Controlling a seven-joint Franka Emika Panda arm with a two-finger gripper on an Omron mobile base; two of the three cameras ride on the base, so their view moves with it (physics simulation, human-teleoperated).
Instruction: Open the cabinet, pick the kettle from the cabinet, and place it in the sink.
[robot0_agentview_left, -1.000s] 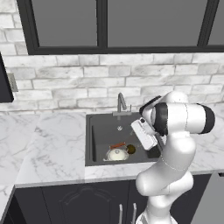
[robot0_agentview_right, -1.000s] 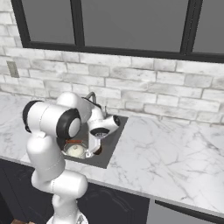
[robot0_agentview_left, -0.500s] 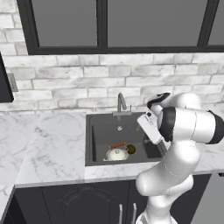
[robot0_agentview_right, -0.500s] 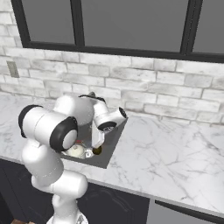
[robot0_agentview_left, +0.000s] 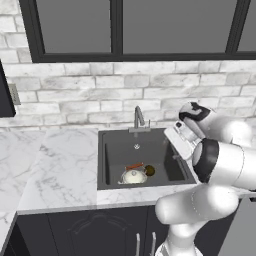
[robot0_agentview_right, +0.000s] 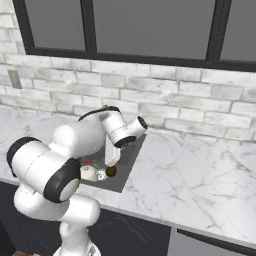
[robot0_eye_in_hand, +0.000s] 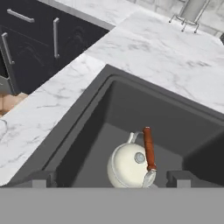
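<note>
Hand view, cream kettle (robot0_eye_in_hand: 130, 165) upright inside dark sink (robot0_eye_in_hand: 87, 131), claw (robot0_eye_in_hand: 109, 178) apart above

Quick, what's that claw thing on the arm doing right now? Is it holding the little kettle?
End effector: open and holding nothing; the kettle sits free on the floor of the sink, between and beyond the fingertips.

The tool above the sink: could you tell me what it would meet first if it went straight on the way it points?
Most likely the kettle: the hand view has it lying in the sink between the open tool's fingertips. Depth is unclear, so it might slip past to the basin floor.
</note>
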